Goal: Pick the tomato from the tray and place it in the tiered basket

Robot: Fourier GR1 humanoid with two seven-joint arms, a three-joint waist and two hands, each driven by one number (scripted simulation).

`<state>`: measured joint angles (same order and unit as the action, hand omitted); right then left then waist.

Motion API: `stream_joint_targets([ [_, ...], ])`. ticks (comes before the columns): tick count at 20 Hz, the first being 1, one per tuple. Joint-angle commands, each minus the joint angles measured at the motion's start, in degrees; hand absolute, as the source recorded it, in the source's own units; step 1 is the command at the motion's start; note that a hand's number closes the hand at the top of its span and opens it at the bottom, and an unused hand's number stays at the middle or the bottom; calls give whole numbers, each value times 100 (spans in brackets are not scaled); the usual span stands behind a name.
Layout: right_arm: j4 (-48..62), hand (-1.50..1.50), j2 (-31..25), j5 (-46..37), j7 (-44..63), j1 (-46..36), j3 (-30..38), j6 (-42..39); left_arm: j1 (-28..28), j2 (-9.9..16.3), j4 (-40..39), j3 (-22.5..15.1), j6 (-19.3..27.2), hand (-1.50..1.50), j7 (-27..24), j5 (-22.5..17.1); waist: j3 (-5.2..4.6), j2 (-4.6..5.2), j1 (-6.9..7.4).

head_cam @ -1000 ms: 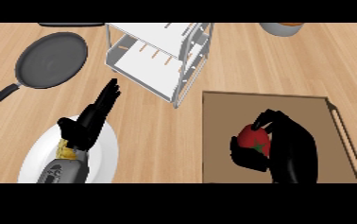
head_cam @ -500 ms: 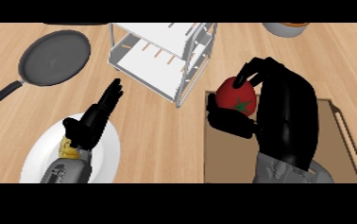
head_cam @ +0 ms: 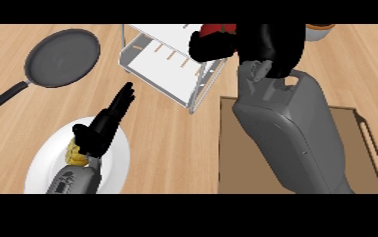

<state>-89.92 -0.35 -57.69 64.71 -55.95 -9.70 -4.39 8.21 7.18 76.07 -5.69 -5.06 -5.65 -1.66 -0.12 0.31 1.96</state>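
Two hands show. At the upper left lies a dark frying pan (head_cam: 63, 57). Below it, at the lower left, the left hand (head_cam: 100, 126) rests over a white plate (head_cam: 48, 156) with its fingers straight and together. At top centre stands the wire basket (head_cam: 173, 63) — above its upper right edge the right hand (head_cam: 221, 43) curls round the red tomato (head_cam: 216, 29). The brown tray (head_cam: 240, 146) fills the lower right.
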Motion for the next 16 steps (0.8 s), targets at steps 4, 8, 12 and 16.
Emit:
stream_joint_targets([
  [4,2234,150,33,416,310,-1639,703,697,202,-112,-229,7,88,0,-55,103,1,21,18],
  [8,3685,150,33,611,-523,-1910,1095,1213,36,16,-138,40,-141,0,-185,-2,-1,77,143],
  [12,4743,150,34,940,-682,-2471,972,1858,199,-100,-79,-68,-58,0,-30,96,-3,84,226],
  [16,5653,150,34,998,-1255,-2703,1227,2324,464,-277,3,-107,103,0,300,114,-1,120,239],
])
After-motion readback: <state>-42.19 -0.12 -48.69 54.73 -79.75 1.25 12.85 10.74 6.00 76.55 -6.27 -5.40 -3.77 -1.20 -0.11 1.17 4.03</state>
